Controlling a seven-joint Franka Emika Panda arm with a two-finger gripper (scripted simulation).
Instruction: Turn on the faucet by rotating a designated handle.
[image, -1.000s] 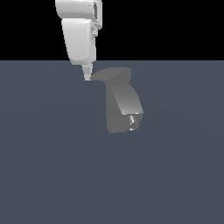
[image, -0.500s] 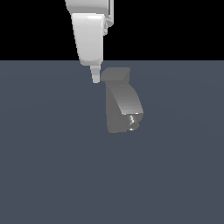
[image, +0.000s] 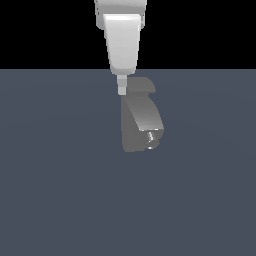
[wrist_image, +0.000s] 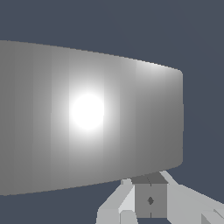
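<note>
Robot hand (image: 122, 91), finger state can't tell, hangs at top of faucet (image: 140, 125) w/ tip beside handle (image: 144, 85); already pushing it round.

Faucet (image: 140, 125) stands alone on the floor (image: 55, 190), open room all round it. Gripper (image: 122, 91) sits tight vs its top, on the exterior view's left; wrist view mostly blocked by the grey body (wrist_image: 87, 113).

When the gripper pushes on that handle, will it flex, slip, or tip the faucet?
The handle looks like a thick rigid block, so it should probably swing rather than flex. Its smooth faces may let the gripper slide off. The faucet looks tall and narrow-based, yet it seems unlikely to tip.
</note>
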